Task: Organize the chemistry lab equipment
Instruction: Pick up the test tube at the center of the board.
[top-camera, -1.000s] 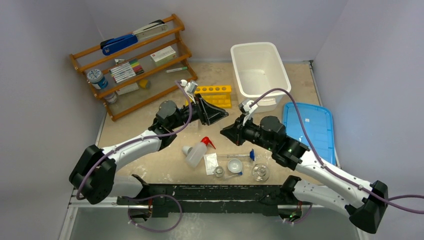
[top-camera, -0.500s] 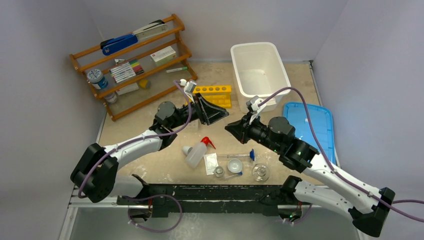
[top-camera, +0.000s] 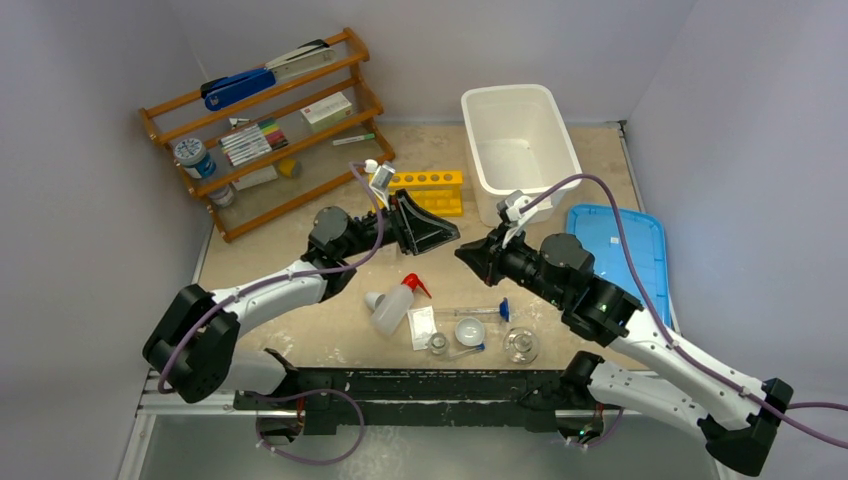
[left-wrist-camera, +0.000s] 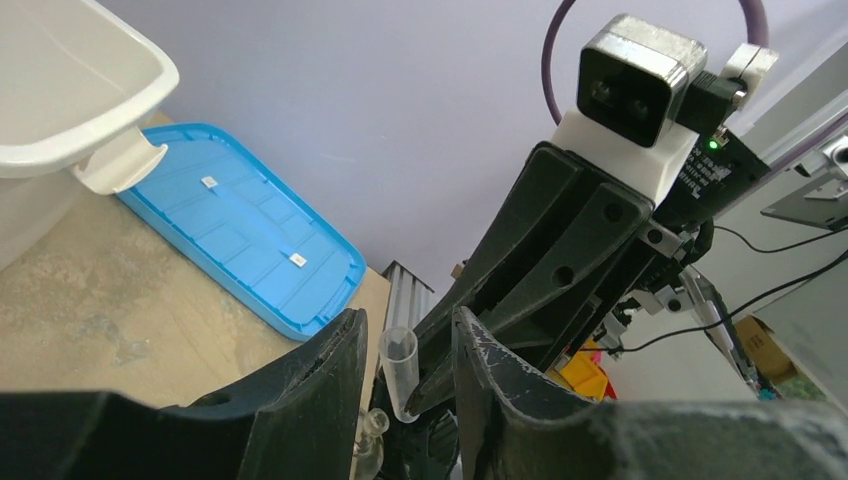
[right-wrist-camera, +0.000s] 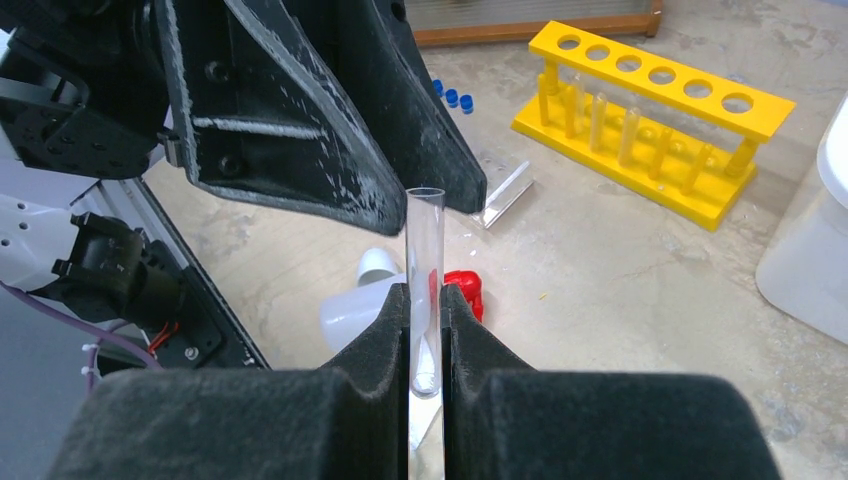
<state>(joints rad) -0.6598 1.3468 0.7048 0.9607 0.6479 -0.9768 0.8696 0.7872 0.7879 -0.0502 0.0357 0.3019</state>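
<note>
Right wrist view: a clear tube is seen clamped between the pads of the right gripper. It is gripped by its lower part, so the open, uncapped mouth is left free beyond the fingers.

That free end has been brought between the jaws of the left gripper. These jaws are spread apart on either side of the tube, and a gap can be seen on each side, so nothing is gripped by them yet.

The tube is thus held in the air over the middle of the table, between the two arms. It is near of the yellow six-hole rack and far of the white squeeze bottle.

The arrangement is judged to be a handover. The tube is offered mouth first, presumably because the rack lies closer to the left arm. The bottle and the small glass flasks and dishes are left lying at the near side, not yet sorted.

A slip is possible if the right grip is released before the left jaws have been closed.
</note>
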